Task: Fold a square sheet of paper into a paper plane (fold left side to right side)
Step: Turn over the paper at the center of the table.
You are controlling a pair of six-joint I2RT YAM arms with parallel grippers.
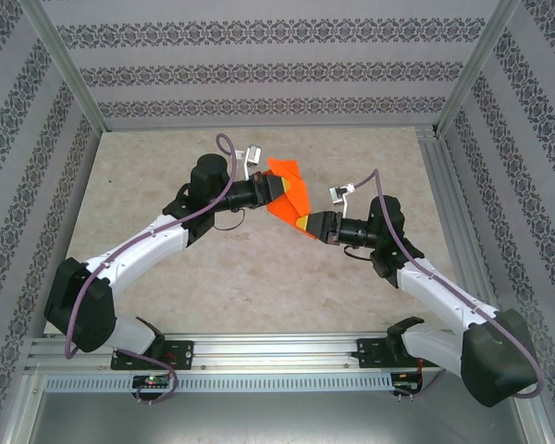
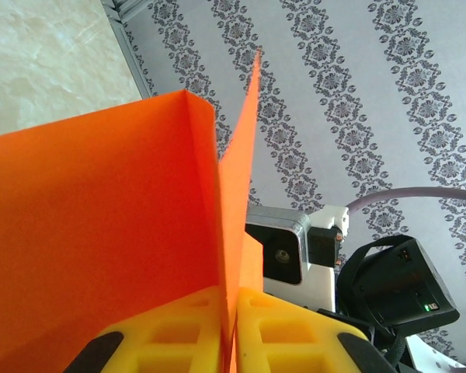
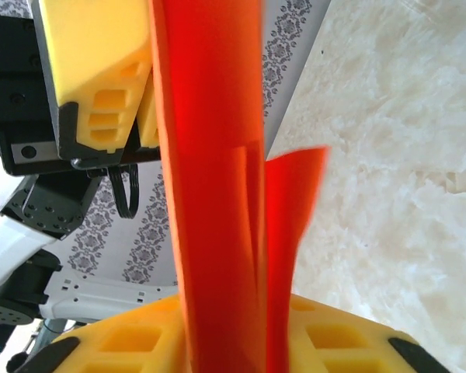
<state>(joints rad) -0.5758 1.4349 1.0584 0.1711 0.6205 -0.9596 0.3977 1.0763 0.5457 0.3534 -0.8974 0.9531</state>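
From the overhead camera I see the left arm [image 1: 129,254] reaching in from the near left corner of the table [image 1: 166,277] toward the middle. The left gripper [image 1: 277,188] is pressed together on the paper [image 1: 291,196]. On its wrist view the two yellow fingers [image 2: 171,330] sit tight against each other at the left gripper [image 2: 227,322], with a thin upright layer of the paper [image 2: 101,233] pinched between them. A broad folded flap spreads to the left, and a sharp point rises against the patterned wall [image 2: 373,116]. The paper is clear of the table, held in the air over its middle and a little toward the far edge. It hangs between the two grippers and slants down to the right. At its lower right end is the right gripper [image 1: 304,225], coming in from the near right corner. On its wrist view the yellow pads [image 3: 124,342] of the right gripper [image 3: 237,326] stand on either side of the paper [image 3: 213,155]. Loose layers fill the gap between them, and I cannot tell whether they actually clamp it. The left gripper [image 3: 101,70] shows at the top of that view, beside the paper.
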